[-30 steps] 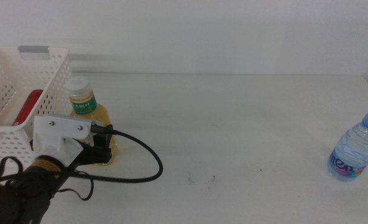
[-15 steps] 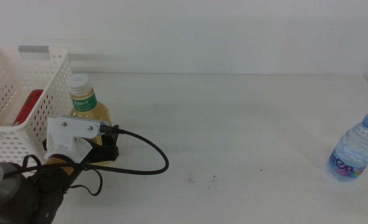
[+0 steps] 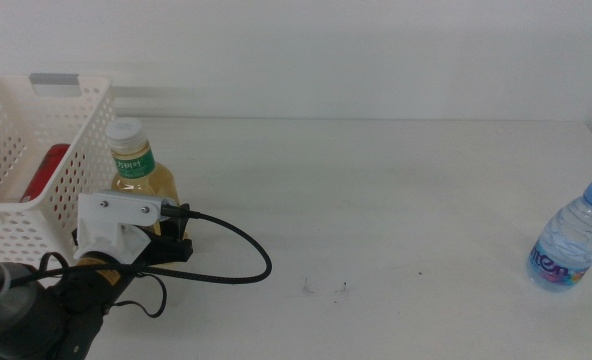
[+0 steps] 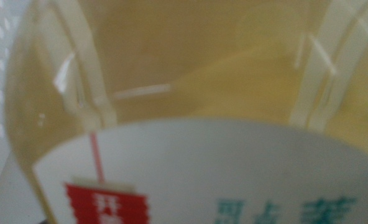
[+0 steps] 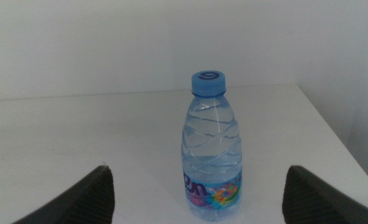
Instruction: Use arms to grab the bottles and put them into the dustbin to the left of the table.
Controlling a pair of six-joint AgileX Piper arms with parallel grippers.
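The yellow-tea bottle [image 3: 136,172], with a white cap and a green label, stands upright beside the white dustbin [image 3: 16,140] at the table's left. My left gripper [image 3: 168,243] is low at the bottle's base, its black fingers [image 3: 179,247] against the lower body. The left wrist view is filled by the tea bottle [image 4: 184,81], very close, and hides the fingers. At the far right stands the small water bottle [image 3: 571,240] with a blue cap. My right gripper [image 5: 197,173] is open and faces the water bottle [image 5: 212,149] from a short distance, apart from it.
A red can [image 3: 44,170] lies inside the dustbin. The dustbin's perforated wall is right beside the tea bottle. A black cable [image 3: 246,262] loops from the left wrist over the table [image 3: 376,200]. A few dark specks [image 3: 306,288] mark the tabletop.
My left arm has slid right and forward, closing in on the tea bottle's base. The bottle shifted slightly. The last half second shows my left gripper closing on the bottle. The water bottle has not moved.
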